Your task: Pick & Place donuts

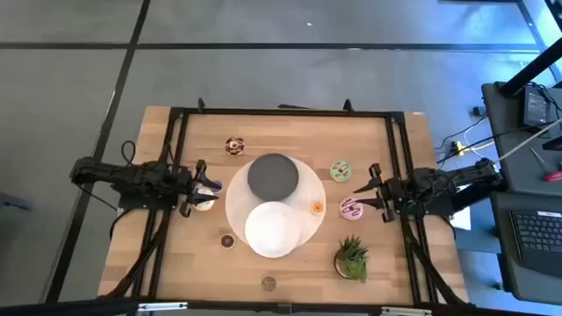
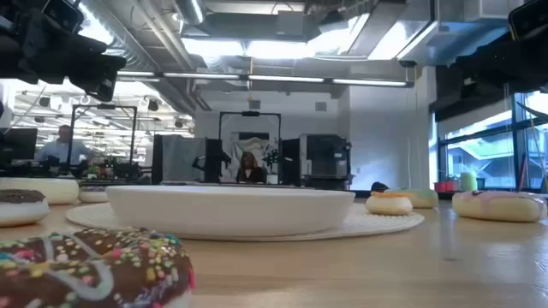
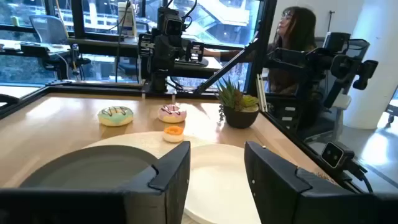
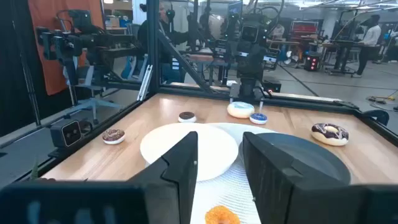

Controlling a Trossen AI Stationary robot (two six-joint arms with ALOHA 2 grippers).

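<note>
My left gripper [image 1: 207,188] [image 3: 214,158] stands open at the table's left, above a white donut [image 4: 239,110] and a small purple one [image 4: 258,117]; nothing is between its fingers. My right gripper [image 1: 367,190] [image 4: 219,146] stands open at the right, between the green donut [image 1: 341,169] and the pink donut [image 1: 353,208], touching neither. The small orange donut [image 1: 317,208] rests on the white mat's edge [image 1: 235,200]. A brown iced donut [image 1: 234,146] lies at the far side. A dark brown mini [image 1: 227,240] and a sprinkled donut [image 1: 268,283] lie nearer.
A dark grey plate [image 1: 272,175] and a white plate [image 1: 274,230] sit on the round mat at the table's middle. A small potted plant [image 1: 352,259] stands near the front right. A black frame [image 1: 281,112] runs around the tabletop. People sit in the room beyond.
</note>
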